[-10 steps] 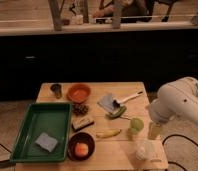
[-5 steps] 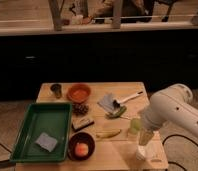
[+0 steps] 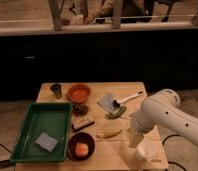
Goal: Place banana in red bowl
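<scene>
The gripper (image 3: 134, 137) hangs low over the right side of the table (image 3: 99, 89), close to the front edge; whether it is spread or closed cannot be told. The banana (image 3: 108, 133) lies flat just left of the gripper in the view, apart from it, on bare wood. The red bowl (image 3: 79, 92) sits well beyond, near the back edge. Between banana and red bowl lies a dark block (image 3: 82, 123). A maroon bowl (image 3: 72, 142) and a green tray (image 3: 42, 122) crowd the front left.
</scene>
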